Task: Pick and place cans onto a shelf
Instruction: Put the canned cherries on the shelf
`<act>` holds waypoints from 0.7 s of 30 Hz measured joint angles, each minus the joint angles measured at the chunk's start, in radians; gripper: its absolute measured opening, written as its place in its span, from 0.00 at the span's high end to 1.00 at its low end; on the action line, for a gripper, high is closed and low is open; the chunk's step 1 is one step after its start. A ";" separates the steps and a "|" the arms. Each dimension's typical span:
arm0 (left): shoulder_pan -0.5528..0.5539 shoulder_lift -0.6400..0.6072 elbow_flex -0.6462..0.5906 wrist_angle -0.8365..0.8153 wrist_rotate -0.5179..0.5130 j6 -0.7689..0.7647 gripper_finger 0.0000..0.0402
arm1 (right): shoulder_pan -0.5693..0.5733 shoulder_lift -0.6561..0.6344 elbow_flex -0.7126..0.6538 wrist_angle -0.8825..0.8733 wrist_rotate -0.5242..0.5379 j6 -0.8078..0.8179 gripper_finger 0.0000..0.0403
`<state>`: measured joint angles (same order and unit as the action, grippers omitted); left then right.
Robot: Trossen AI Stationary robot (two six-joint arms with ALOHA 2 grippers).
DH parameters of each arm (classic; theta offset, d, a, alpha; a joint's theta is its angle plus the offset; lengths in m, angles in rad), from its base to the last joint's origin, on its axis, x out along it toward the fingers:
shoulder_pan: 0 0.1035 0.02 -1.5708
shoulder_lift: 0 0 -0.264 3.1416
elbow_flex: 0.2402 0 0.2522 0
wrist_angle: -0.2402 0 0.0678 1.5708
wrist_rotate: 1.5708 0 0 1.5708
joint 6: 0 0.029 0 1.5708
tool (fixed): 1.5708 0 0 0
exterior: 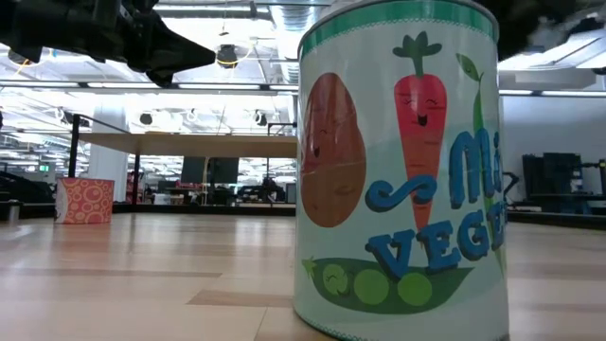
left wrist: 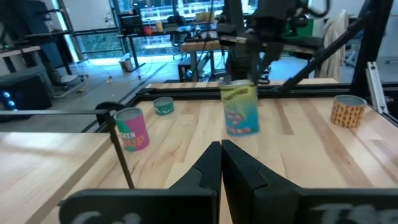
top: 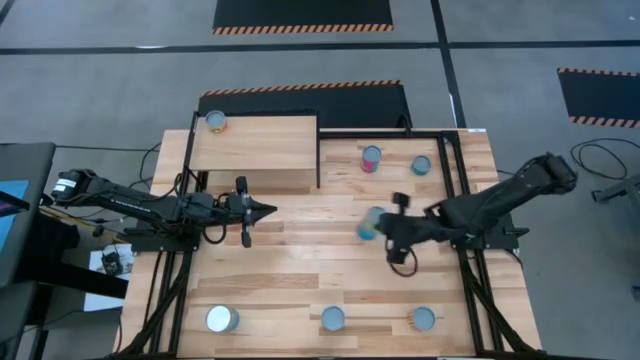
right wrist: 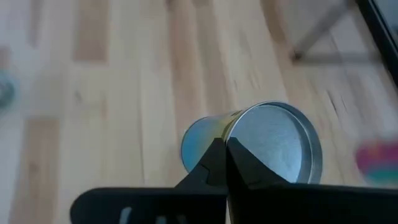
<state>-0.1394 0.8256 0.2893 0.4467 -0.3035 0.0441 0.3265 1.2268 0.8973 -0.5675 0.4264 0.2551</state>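
Right pincer [right wrist: 224,149], fingers together, gripping teal can [right wrist: 261,146] by the rim.

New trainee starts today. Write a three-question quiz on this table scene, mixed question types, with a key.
1. How many cans stand on the shelf?
2. True or false: the left pincer is open.
3. The middle can is nearest to: A the shelf, B the right pincer, C the left pincer.
Key: 1 one; 2 false, it is shut; 3 B.
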 joint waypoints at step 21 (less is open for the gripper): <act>0.000 0.027 0.000 -0.008 0.001 -0.004 1.00 | -0.248 0.656 0.523 0.174 -0.282 -0.579 0.98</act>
<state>-0.1394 0.8529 0.2897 0.4383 -0.3027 0.0399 0.0784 1.8829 1.4205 -0.3940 0.1447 -0.3235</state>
